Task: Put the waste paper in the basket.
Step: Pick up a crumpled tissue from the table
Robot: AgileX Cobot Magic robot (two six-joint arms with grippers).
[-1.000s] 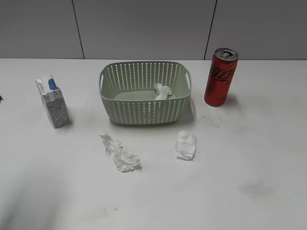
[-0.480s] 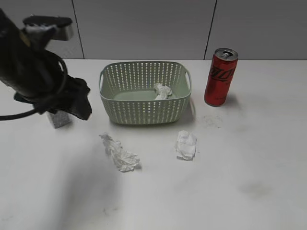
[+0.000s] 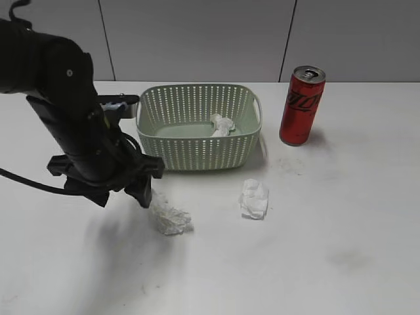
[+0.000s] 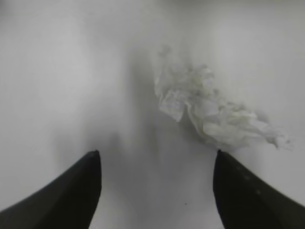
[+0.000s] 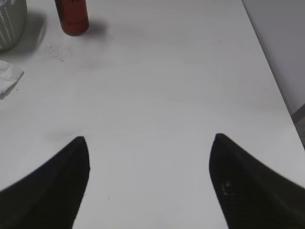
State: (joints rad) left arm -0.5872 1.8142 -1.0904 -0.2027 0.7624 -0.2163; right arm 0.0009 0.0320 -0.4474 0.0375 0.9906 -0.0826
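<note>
Left pincer (image 4: 155,160) has its two fingers wide apart and holds nothing. At first no arm was in view; then the left arm (image 3: 72,125) came in, and now it bends down over the long paper wad (image 4: 209,114), so I think the pick-up is starting. This wad lies on the table (image 3: 328,262), in front of the basket (image 3: 199,152). Another wad (image 3: 254,198) lies nearby, and a third (image 3: 223,124) is already inside. Right pincer (image 5: 148,145) is also apart, far to the side.
</note>
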